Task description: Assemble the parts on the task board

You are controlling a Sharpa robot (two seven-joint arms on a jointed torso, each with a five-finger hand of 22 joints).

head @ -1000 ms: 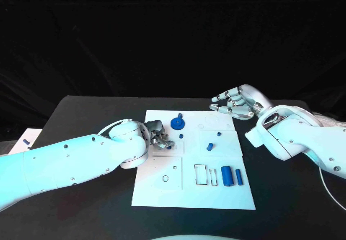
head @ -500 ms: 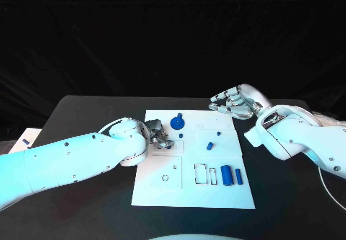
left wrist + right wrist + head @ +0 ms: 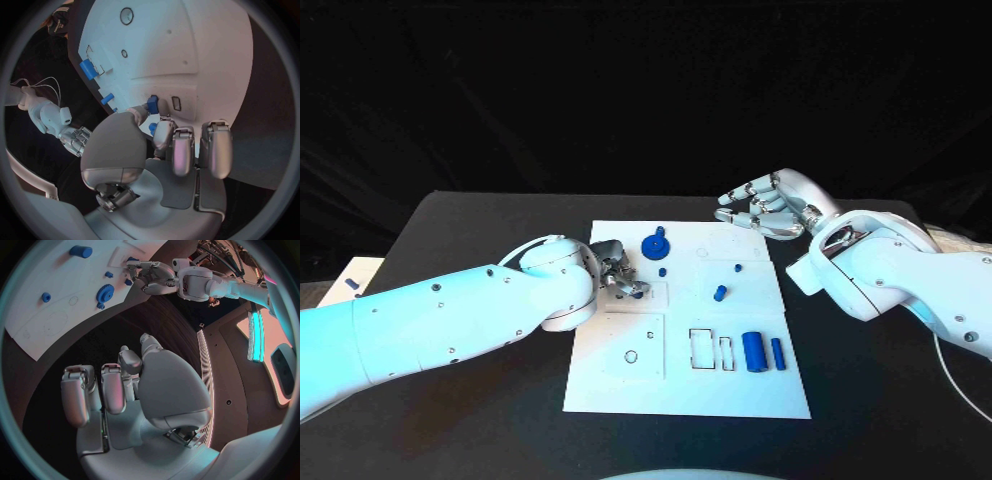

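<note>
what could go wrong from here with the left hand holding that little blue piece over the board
1. The left hand pinches the small blue part only at its fingertips, so it might slip or tilt before seating in the white task board.
2. The blue gear and small blue peg sit close by; the fingers could nudge them.
3. The right hand hovers off the board, unable to steady it.

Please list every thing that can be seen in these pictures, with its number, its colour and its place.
table: one, black, under everything.
task board: one, white, middle of the table.
gear: one, blue, far part of the board.
cylinders: two, blue, side by side at the board's right.
small parts: about three, blue, mid-board.
part: one, blue, pinched by the left hand.
left hand: silver, at the board's left edge.
right hand: silver, empty, beyond the board's far right corner.
</note>
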